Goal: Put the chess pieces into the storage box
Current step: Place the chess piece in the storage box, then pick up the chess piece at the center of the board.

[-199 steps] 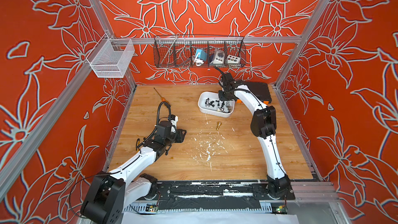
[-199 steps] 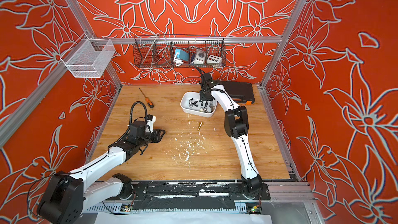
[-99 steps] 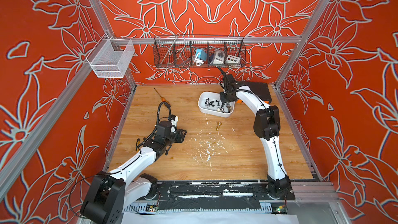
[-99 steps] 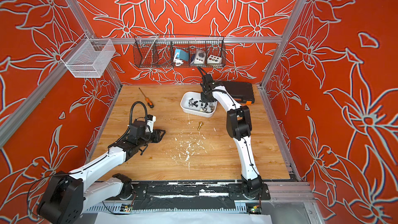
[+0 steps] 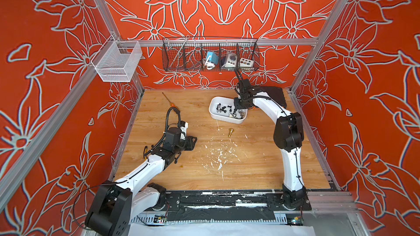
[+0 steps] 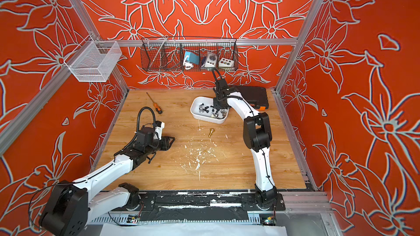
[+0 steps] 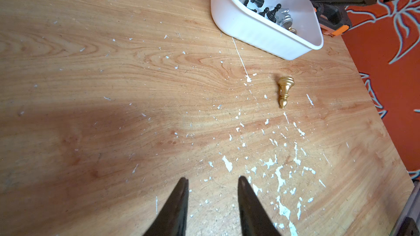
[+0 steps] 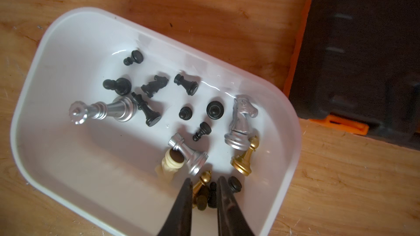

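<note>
The storage box [image 5: 223, 119] is seen on the far side of the wooden table [image 5: 250, 166], right of centre. Most of the chess pieces [image 8: 186, 112] lie inside it: small black pawns scattered among a toppled tall silver piece [image 8: 102, 110], a silver knight [image 8: 242, 121], a cream piece [image 8: 169, 165] and a gold pawn [image 8: 244, 157]. One gold piece [image 5: 230, 132] is shown in both top views lying on its side on the table, out of the box and just on its near side.

The right gripper [image 8: 203, 179] is held over the box's right end, its jaws parted by only a narrow gap. A second gold pawn [image 8: 205, 176] and a black piece [image 8: 213, 192] are glimpsed through that gap, but whether either is gripped cannot be told.

A black toolcase [image 5: 272, 96] with orange latches is set just right of the box, in the far right corner. The left gripper [image 7: 212, 179] is poised low over bare wood at the table's left — jaws partly open, nothing between them — well apart from the gold piece. Across the middle of the table white paint flecks [image 5: 219, 155] are spattered, and an orange-handled screwdriver [image 5: 173, 105] is laid at the far left.
</note>
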Motion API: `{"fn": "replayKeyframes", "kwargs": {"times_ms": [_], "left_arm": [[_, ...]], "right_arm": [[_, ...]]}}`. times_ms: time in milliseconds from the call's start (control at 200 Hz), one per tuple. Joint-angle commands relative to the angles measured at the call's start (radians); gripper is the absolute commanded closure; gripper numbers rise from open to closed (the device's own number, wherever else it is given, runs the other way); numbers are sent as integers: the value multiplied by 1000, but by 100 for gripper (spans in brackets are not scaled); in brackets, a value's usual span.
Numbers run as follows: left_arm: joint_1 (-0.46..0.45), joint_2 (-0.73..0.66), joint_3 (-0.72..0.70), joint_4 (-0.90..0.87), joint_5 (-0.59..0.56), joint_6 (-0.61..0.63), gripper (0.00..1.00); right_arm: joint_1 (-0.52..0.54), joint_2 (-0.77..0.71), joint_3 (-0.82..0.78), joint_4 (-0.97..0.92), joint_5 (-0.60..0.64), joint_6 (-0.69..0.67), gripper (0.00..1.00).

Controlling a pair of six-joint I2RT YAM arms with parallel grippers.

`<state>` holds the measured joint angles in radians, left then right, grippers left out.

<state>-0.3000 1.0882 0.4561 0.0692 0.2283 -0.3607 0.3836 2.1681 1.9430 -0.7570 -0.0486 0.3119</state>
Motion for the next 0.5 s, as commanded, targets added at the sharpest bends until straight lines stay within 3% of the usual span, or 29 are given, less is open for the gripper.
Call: {"fn": "replayKeyframes", "kwargs": {"times_ms": [0, 495], "left_arm": [[5, 4, -3, 10, 16, -1, 63], [-57, 48, 61, 4, -8, 29, 62]], "right_arm": [[-9, -85, -57, 45, -21, 26, 78], [-9, -310, -335, 91, -50, 14, 80]]}}
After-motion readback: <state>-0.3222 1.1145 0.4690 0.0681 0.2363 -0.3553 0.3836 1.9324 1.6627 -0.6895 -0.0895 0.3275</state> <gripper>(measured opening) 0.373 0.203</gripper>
